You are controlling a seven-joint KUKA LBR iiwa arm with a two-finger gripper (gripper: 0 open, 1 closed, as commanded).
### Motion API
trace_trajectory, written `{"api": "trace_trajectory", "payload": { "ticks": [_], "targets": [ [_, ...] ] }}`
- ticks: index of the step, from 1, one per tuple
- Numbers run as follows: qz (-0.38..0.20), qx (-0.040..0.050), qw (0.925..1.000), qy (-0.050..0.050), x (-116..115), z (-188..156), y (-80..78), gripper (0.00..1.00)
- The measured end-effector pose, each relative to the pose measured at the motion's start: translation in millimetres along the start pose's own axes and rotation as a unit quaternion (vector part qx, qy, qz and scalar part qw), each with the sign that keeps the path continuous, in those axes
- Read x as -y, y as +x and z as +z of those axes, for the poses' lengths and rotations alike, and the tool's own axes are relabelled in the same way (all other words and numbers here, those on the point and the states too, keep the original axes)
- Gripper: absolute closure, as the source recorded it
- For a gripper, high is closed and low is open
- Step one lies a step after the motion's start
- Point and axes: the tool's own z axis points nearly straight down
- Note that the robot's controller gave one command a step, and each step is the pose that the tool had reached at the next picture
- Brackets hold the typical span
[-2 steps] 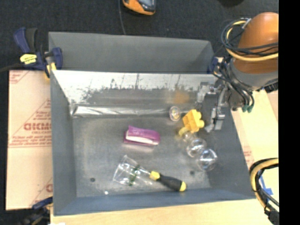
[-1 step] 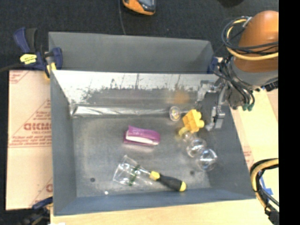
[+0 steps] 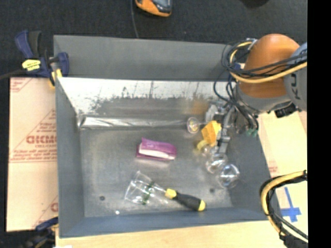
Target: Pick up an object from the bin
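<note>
Grey bin point(image 3: 129, 56): fills the frame centre. Gripper point(image 3: 223, 137): centre-right, lowered inside the bin; whether it is open or closed cannot be determined. Purple block point(image 3: 156, 150): centre. Black-and-yellow screwdriver point(image 3: 187, 201): lower centre. Small yellow object point(image 3: 209, 132): just left of the gripper.

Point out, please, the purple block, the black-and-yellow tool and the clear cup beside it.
purple block point(image 3: 156, 150): camera view, middle of its top face.
black-and-yellow tool point(image 3: 185, 200): camera view, its black middle section.
clear cup point(image 3: 137, 190): camera view, its transparent side wall.
</note>
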Motion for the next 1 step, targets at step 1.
{"api": "trace_trajectory", "payload": {
  "ticks": [1],
  "targets": [
    [-0.002,0.0016,1.0,0.001,-24.6,69.2,-2.6,0.0]
  ]
}}
